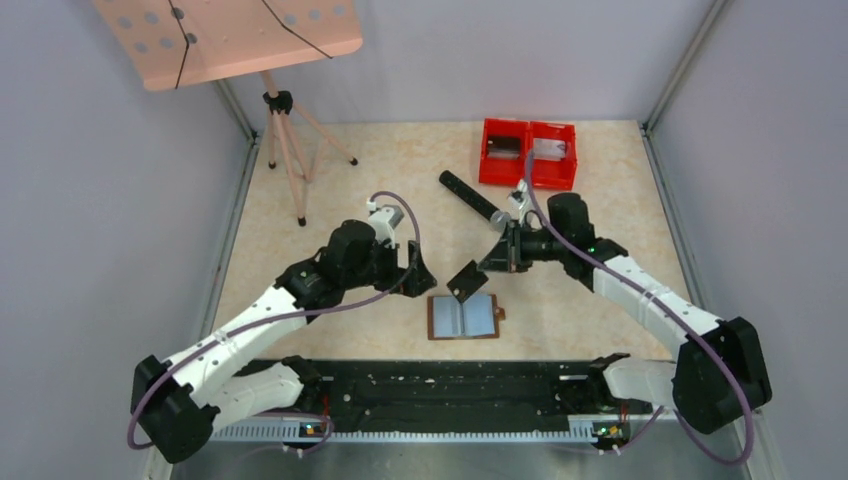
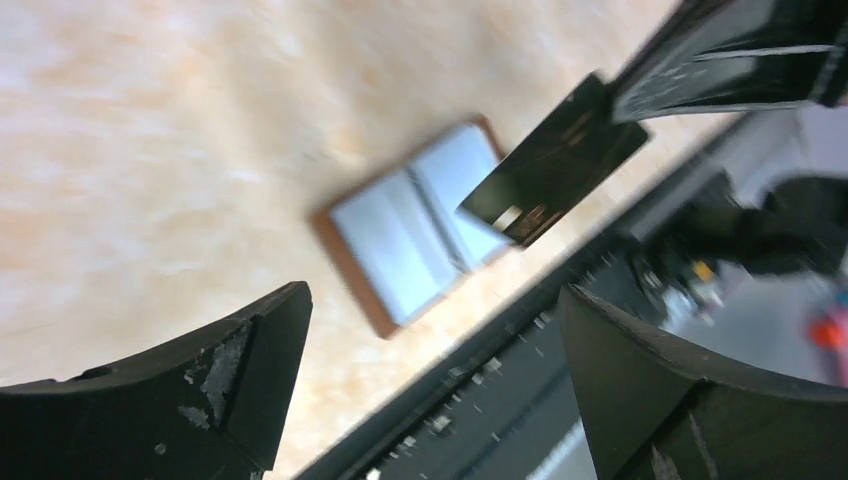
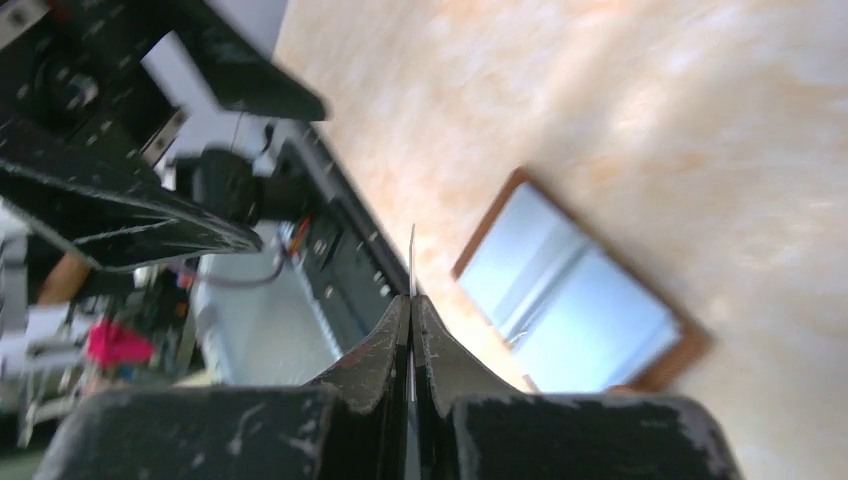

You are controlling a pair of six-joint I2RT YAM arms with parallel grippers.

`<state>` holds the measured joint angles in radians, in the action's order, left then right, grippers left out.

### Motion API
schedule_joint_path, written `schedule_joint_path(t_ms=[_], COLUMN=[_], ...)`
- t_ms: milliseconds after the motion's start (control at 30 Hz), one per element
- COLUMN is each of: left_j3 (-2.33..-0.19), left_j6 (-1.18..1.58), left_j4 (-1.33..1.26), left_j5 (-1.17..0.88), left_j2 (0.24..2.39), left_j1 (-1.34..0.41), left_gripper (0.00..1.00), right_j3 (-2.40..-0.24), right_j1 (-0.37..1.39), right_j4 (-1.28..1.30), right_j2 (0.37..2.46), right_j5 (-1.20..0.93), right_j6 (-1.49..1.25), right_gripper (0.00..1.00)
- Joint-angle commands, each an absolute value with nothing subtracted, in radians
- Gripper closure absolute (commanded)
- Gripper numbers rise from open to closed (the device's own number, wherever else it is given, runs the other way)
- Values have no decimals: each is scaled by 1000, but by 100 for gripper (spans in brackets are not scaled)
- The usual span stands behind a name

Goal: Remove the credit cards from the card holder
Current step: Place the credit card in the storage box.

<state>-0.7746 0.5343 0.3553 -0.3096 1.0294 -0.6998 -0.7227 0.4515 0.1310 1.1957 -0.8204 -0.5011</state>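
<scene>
The card holder [image 1: 463, 317] lies open and flat on the table, brown-rimmed, its grey-blue pockets facing up and a small tab on its right edge. It also shows in the left wrist view [image 2: 415, 235] and the right wrist view [image 3: 570, 295]. My right gripper [image 1: 488, 266] is shut on a black credit card [image 1: 466, 280], which hangs tilted just above the holder's upper edge. That credit card [image 2: 555, 165] is clear of the pockets and appears edge-on [image 3: 411, 255] between the right gripper's [image 3: 411, 300] closed jaws. My left gripper [image 1: 418, 268] hovers left of the holder, open [image 2: 435, 370] and holding nothing.
Red twin bins [image 1: 528, 152] stand at the back right. A black cylinder [image 1: 470, 197] lies behind the right gripper. A tripod [image 1: 285, 140] carrying a pink perforated board [image 1: 230, 35] stands at the back left. A black rail [image 1: 430, 385] runs along the near edge.
</scene>
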Motion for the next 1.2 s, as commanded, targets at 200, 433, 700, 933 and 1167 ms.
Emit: schedule_joint_path(t_ms=[200, 433, 700, 933, 1167], left_j3=[-842, -846, -865, -834, -830], left_j6=[448, 436, 375, 392, 381], left_j4=[537, 580, 626, 602, 593], left_j5=[388, 450, 449, 442, 429], left_j2=[853, 808, 782, 740, 730], left_j1=[-692, -692, -692, -692, -692], left_gripper=[1, 1, 1, 1, 1], right_j3=[-1009, -1286, -1550, -1739, -1915], right_j1=[208, 155, 139, 127, 127], right_j4=[223, 203, 113, 49, 68], right_j2=[1277, 1533, 1818, 2040, 2196], right_j5=[-363, -148, -51, -119, -151], right_j6=[-508, -484, -483, -524, -542], right_gripper=[100, 100, 100, 100, 100])
